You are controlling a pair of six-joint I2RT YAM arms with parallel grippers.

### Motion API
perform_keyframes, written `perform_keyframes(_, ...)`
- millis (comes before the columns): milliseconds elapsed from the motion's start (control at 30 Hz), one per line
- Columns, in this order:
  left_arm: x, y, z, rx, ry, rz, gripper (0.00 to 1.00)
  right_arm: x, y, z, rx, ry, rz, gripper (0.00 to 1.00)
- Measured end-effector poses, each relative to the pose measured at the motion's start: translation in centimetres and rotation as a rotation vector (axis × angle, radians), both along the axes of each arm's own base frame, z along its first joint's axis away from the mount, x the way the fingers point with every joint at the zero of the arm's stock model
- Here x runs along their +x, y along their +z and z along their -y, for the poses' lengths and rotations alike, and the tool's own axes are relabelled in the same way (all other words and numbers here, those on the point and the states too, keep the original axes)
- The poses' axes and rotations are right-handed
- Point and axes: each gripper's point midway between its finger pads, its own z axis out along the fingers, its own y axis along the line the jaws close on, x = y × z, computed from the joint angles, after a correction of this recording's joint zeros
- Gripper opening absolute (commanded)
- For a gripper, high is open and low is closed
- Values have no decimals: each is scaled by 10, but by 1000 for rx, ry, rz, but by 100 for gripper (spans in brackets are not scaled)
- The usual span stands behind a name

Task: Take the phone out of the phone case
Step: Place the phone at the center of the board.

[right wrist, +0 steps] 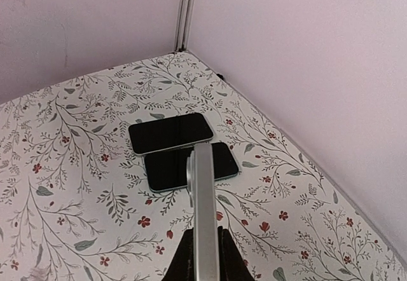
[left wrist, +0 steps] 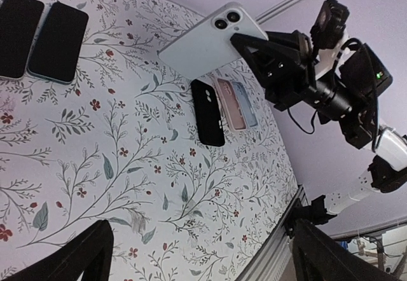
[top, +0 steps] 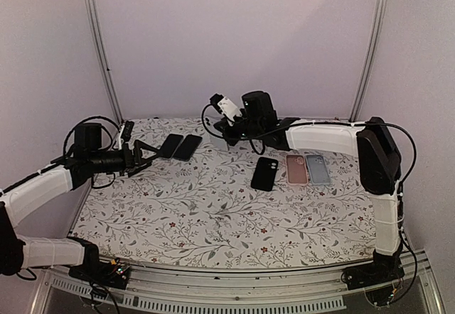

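Above floral table (top: 213, 207), right tool (left wrist: 240, 41) pinches phone (left wrist: 198, 44), seemingly bare; left tool (top: 146, 155) gapes empty.

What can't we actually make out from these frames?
- Held phone, screen side: the left wrist view shows only its back, the right wrist view only its edge.
- Right gripper, grip point: cut off by the bottom edge of the right wrist view.
- Black case, empty or not: too small in the top view, slanted in the left wrist view.
- Nearer table phone: partly covered by the held phone in the right wrist view.
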Motion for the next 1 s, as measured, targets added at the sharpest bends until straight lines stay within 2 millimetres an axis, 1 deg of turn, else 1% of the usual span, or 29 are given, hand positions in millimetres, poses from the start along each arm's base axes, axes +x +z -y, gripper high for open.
perform_keyframes(100, 2, -2, -5, 4, 15, 1, 99, 6, -19, -3, -98, -27, 81, 0)
perform_keyframes(167, 1, -3, -8, 8, 22, 1, 99, 7, -35, -5, -167, -32, 118, 0)
perform_keyframes(300, -1, -5, -15, 15, 39, 7, 99, 8, -57, -7, -295, -37, 200, 0)
perform_keyframes(433, -5, -12, -21, 18, 54, -4, 99, 6, -73, -10, -403, -34, 278, 0)
perform_keyframes(533, -7, -16, -23, 18, 60, -14, 99, 6, -81, -11, -474, -37, 334, 0)
perform_keyframes(633, -7, -17, -26, 17, 66, -14, 99, 8, -91, -13, -536, -40, 392, 0)
perform_keyframes(767, -6, -17, -28, 17, 73, -12, 99, 8, -111, -13, -627, -31, 439, 0)
perform_keyframes(1000, -7, -17, -31, 14, 80, -9, 99, 7, -127, -17, -715, -26, 513, 0)
